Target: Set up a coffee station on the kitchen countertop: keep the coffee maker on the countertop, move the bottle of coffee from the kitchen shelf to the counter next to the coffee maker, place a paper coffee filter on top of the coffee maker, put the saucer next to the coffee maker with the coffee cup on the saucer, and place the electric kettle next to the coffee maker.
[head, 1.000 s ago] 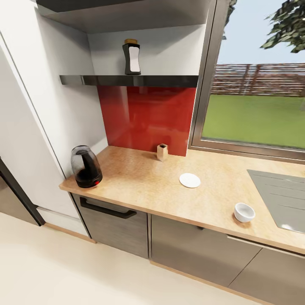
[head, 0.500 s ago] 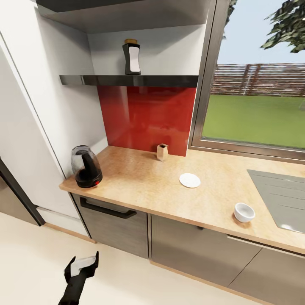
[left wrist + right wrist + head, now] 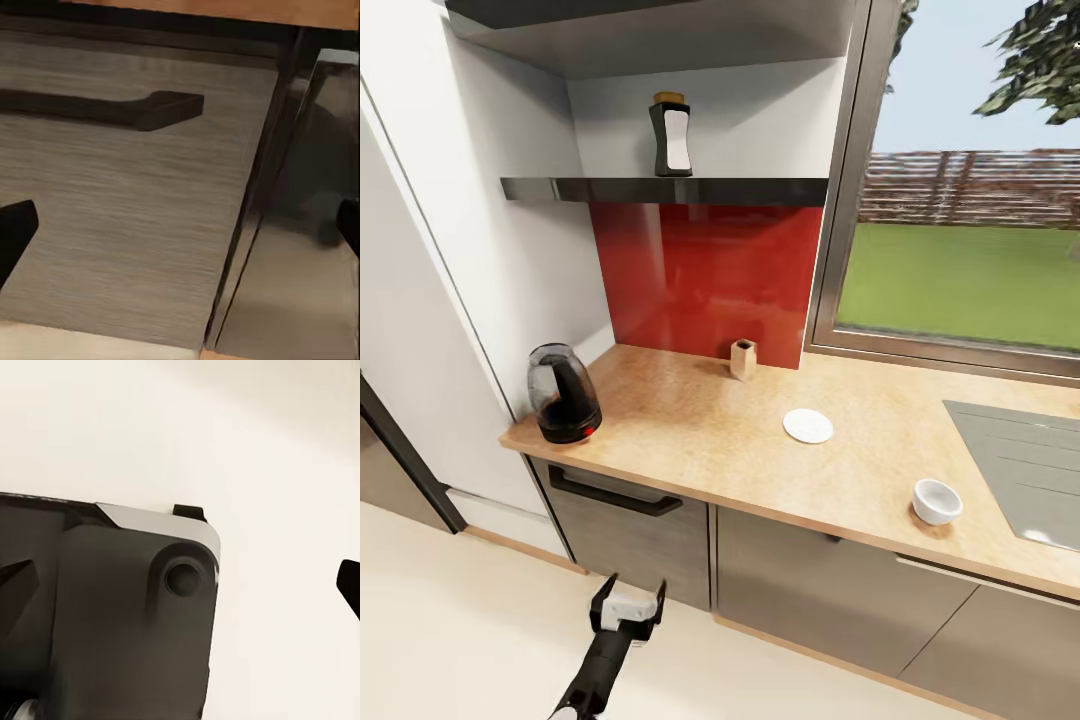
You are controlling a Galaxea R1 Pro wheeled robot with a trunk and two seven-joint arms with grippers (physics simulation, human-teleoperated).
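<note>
the left gripper point(image 3: 628, 598) hangs empty with fingers spread before the dark cabinet drawer point(image 3: 630, 535), below the kitchen countertop point(image 3: 710, 440) where the electric kettle point(image 3: 564, 393) stands at the near corner, probably heavy, smooth and breakable glass, best taken by its black handle.

you see the grey metal sink basin point(image 3: 1025, 475) cut off by the head view's right edge. the left arm's black and white gripper point(image 3: 628, 603) rises from the bottom edge, its arm cropped. in the right wrist view, the right gripper's dark fingertips point(image 3: 16, 581) barely enter at the sides.
</note>
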